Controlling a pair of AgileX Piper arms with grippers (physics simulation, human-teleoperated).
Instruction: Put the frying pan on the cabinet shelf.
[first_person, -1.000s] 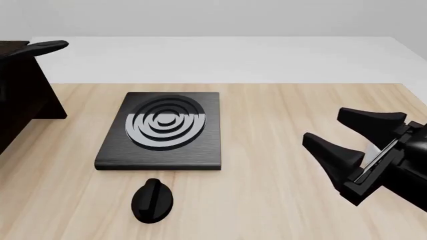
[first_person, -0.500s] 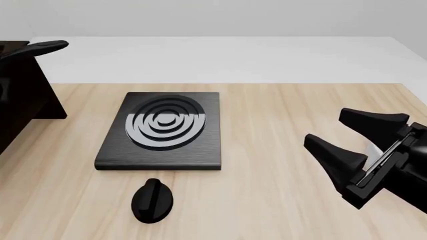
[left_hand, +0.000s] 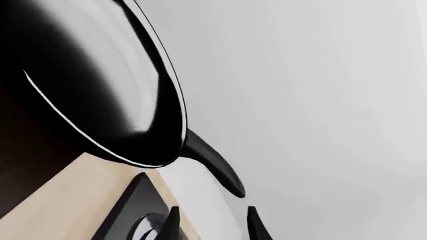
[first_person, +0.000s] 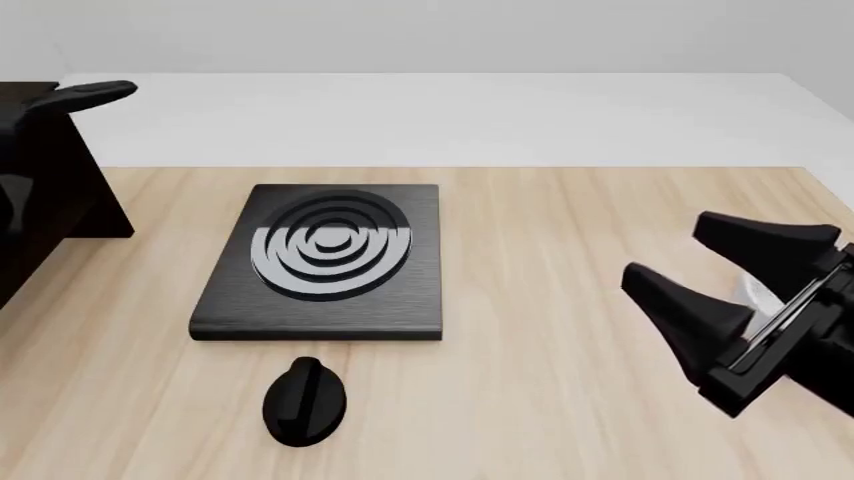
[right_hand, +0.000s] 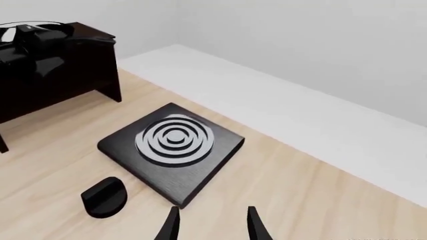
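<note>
glossy round black frying pan (left_hand: 100, 85) on dark boxy wooden cabinet (right_hand: 53, 75), left gripper (left_hand: 211, 225) fingers apart, right gripper (first_person: 727, 290) wide open over pale wood-grain desk (first_person: 561, 250)

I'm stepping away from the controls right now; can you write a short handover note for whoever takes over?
Left tool: open, empty, just in front of the frying pan's handle.
Right tool: open, empty, above the table's right side.
Frying pan: on top of the dark cabinet at far left, handle sticking out toward the stove plate.
Done: pan appears set down on the cabinet and released.
Left: confirm it sits steadily on the shelf, then draw the left arm away.
</note>
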